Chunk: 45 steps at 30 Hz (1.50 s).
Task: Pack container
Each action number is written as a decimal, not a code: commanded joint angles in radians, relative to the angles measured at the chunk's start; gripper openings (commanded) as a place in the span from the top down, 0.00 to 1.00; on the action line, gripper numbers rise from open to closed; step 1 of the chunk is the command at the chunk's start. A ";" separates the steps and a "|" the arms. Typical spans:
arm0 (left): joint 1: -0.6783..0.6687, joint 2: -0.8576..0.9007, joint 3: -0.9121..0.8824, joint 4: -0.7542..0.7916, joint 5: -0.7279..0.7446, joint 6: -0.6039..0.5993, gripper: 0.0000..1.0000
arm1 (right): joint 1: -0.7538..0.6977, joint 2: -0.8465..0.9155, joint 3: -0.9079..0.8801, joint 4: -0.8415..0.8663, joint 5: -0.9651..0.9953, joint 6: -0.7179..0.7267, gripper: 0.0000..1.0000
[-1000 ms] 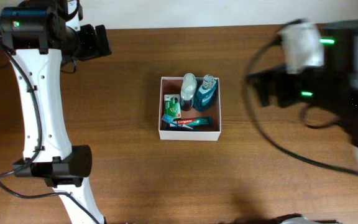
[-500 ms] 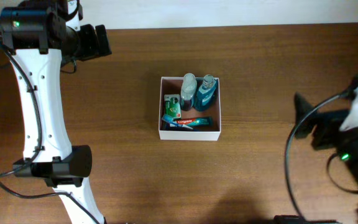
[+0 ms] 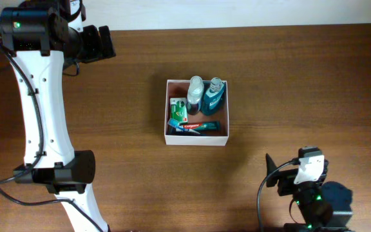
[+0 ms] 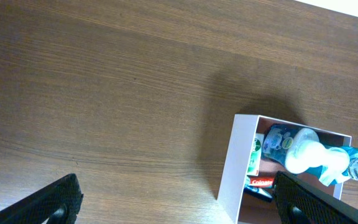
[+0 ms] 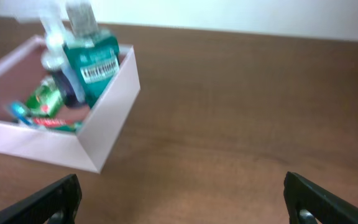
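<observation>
at table centre sits the container [image 3: 197,139], a square shallow box with thin white walls, resting flat on the brown wooden table [image 3: 301,84]. packed inside: a teal mouthwash bottle [image 3: 214,96] in the far right corner, a clear bottle with a white cap [image 3: 195,89] just left of it and touching, a small green packet [image 3: 178,109] along the left wall, and a colgate toothpaste tube [image 3: 199,126] lying along the near wall. a strip of pinkish floor shows between the bottles and the tube. left gripper [image 3: 107,43] hangs at the far left of the table, well apart from the box. its wrist view shows both dark fingertips wide apart at the lower corners of the frame, nothing between them but bare wood, and the box wall [image 4: 229,162] off to the lower right. right gripper [image 3: 272,174] sits low at the near right of the table, also well clear of the box. its wrist view is somewhat blurred, but the fingers are spread wide and hold nothing, with the box [image 5: 110,118] up to the left, the bottles upright inside.
</observation>
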 commanded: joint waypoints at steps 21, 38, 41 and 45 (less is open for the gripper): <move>0.003 -0.026 0.016 0.000 0.003 0.013 0.01 | -0.008 -0.142 -0.198 0.019 -0.016 0.008 0.01; 0.000 -0.047 0.016 0.000 0.003 0.013 0.00 | -0.008 -0.142 -0.198 0.019 -0.016 0.008 0.01; -0.005 -0.090 0.010 0.000 0.003 0.013 0.01 | -0.008 -0.142 -0.198 0.019 -0.016 0.008 0.01; -0.043 -0.222 -0.061 0.002 -0.149 0.043 0.01 | -0.008 -0.142 -0.198 0.019 -0.016 0.008 0.01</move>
